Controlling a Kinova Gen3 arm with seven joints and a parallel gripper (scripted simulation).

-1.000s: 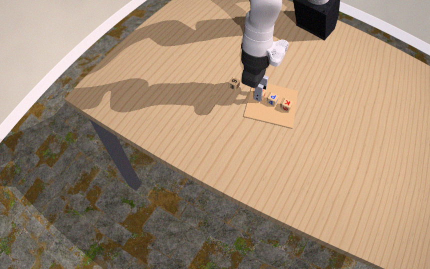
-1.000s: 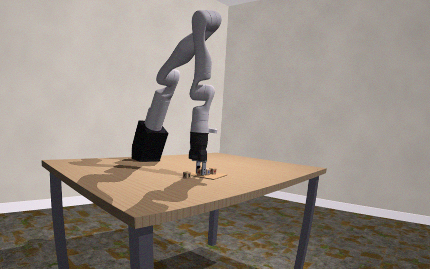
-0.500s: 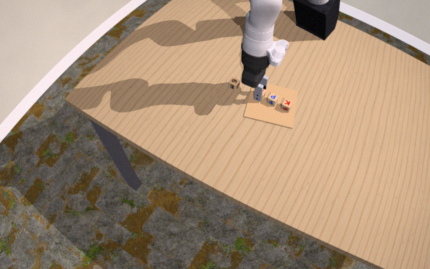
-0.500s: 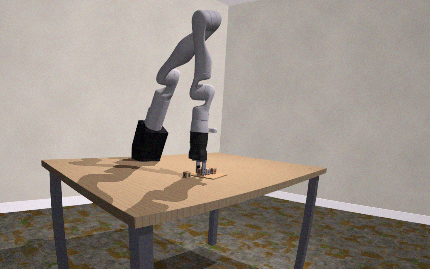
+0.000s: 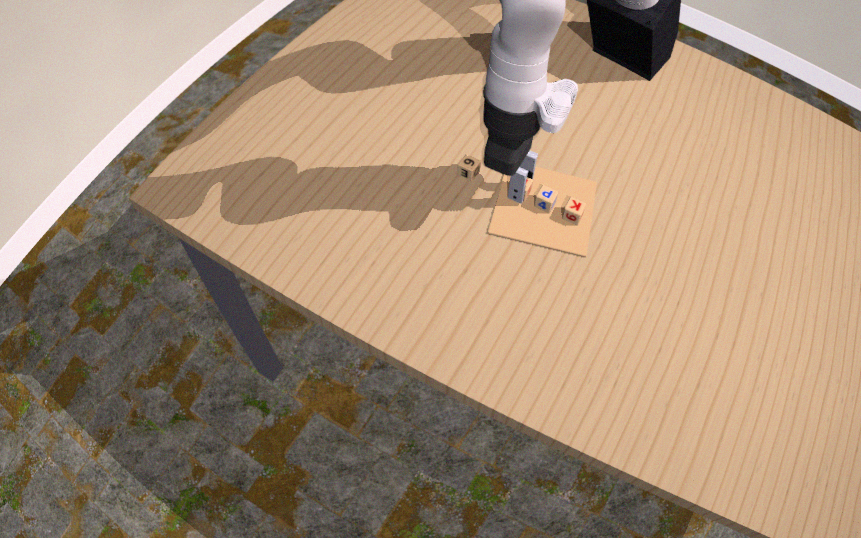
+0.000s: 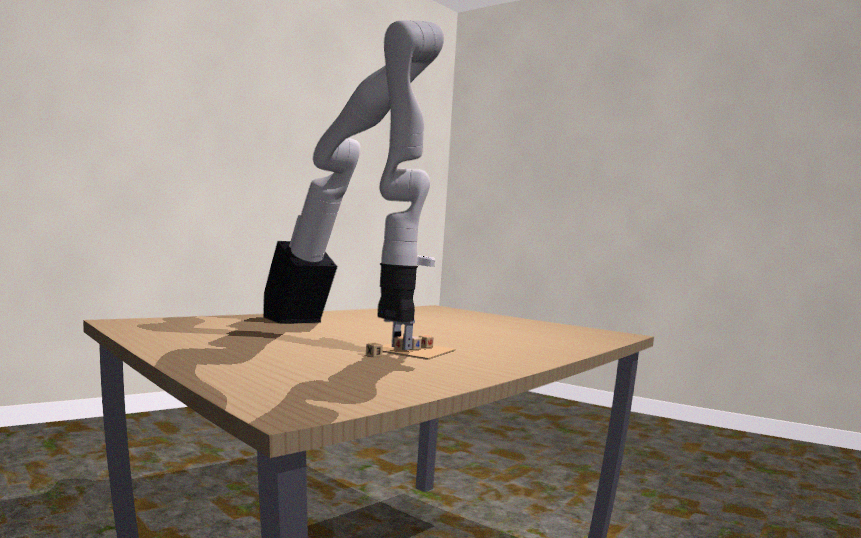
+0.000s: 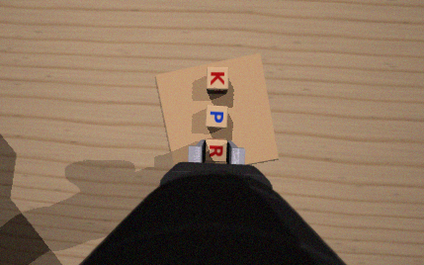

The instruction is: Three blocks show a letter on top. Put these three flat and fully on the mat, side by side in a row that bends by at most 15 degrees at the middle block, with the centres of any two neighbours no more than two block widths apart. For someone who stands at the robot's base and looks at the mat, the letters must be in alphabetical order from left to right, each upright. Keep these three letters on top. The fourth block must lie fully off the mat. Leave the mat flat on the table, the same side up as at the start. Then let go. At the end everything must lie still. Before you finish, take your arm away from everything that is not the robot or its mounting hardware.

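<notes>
A tan mat lies flat on the wooden table. On it stand a block with a red K and a block with a blue P, both letter up. In line with them, at the mat's near edge in the wrist view, is a block with a red R. My gripper points straight down at mat level, its fingers shut on the R block's two sides. The fourth block, with dark marks, lies off the mat on the bare table.
The arm's black base stands at the back of the table. The table edge runs well away from the mat. Arm shadows fall across the wood beside the mat.
</notes>
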